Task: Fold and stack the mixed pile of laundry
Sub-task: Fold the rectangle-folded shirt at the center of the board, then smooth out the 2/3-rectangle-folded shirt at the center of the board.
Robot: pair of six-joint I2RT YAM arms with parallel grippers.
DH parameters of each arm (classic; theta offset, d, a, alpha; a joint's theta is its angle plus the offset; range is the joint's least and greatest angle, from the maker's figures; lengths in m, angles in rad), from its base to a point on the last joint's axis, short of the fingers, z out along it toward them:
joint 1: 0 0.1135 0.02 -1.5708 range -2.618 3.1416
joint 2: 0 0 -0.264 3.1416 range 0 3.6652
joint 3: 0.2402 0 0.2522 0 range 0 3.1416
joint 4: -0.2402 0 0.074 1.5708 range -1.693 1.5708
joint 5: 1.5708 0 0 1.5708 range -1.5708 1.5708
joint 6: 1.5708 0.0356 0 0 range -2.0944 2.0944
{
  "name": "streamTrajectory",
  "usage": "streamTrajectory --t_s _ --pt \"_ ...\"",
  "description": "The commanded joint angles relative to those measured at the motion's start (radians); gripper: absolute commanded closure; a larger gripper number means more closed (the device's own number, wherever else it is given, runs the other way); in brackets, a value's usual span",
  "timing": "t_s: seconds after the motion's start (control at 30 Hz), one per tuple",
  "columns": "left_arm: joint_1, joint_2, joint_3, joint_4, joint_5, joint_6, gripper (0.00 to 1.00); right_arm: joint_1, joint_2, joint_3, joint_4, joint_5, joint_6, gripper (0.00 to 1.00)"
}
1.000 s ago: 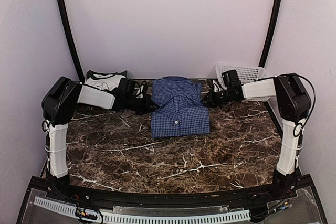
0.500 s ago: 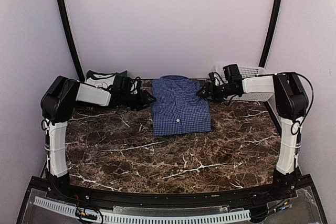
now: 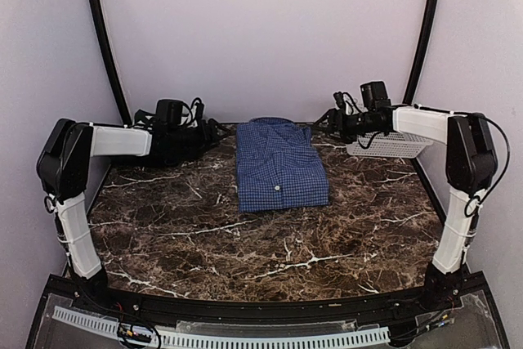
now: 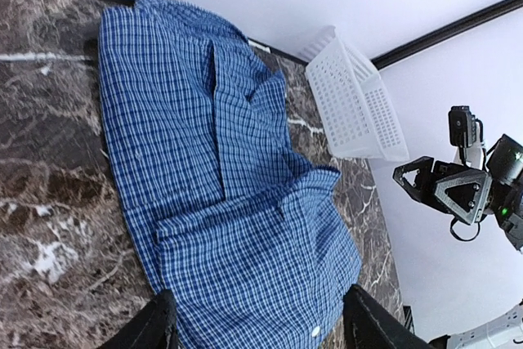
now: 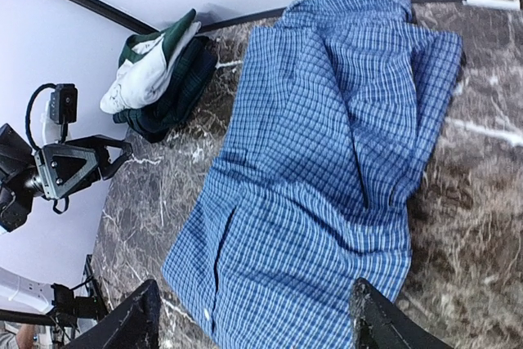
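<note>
A blue-and-white check shirt [image 3: 280,165] lies folded flat at the back middle of the marble table [image 3: 245,243], with nothing touching it. My left gripper [image 3: 217,131] hovers off its left edge, open and empty. My right gripper [image 3: 322,124] hovers off its right edge, also open and empty. The left wrist view looks down on the shirt [image 4: 221,169] between the spread fingers [image 4: 159,324]. In the right wrist view the shirt [image 5: 327,169] fills the middle. A white garment with green parts [image 5: 147,71] lies on a dark green plaid one [image 5: 176,96] in the back left corner.
A white lattice basket [image 3: 384,143] sits at the back right corner, under my right arm, and shows in the left wrist view as the basket [image 4: 355,104]. The back wall runs close behind the shirt and the garments.
Both grippers have opened, let go of the shirt and drawn up and outward to the sides. The shirt has settled flat and folded.
</note>
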Motion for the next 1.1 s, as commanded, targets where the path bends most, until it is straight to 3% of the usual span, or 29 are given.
streamTrajectory --t_s 0.0,0.4,0.77,1.07 --pt "-0.053 -0.025 -0.059 -0.07 -0.029 0.009 0.33 0.002 -0.092 -0.155 -0.036 0.011 -0.033 0.25" --pt "-0.113 0.122 0.062 -0.166 -0.098 0.026 0.46 0.005 -0.03 -0.282 0.009 0.021 -0.053 0.28" --pt "-0.113 0.251 0.218 -0.214 -0.12 0.03 0.54 0.005 0.106 -0.161 0.052 0.009 -0.028 0.31" --pt "-0.111 0.303 0.282 -0.246 -0.154 0.041 0.49 0.005 0.161 -0.079 0.051 -0.003 -0.027 0.35"
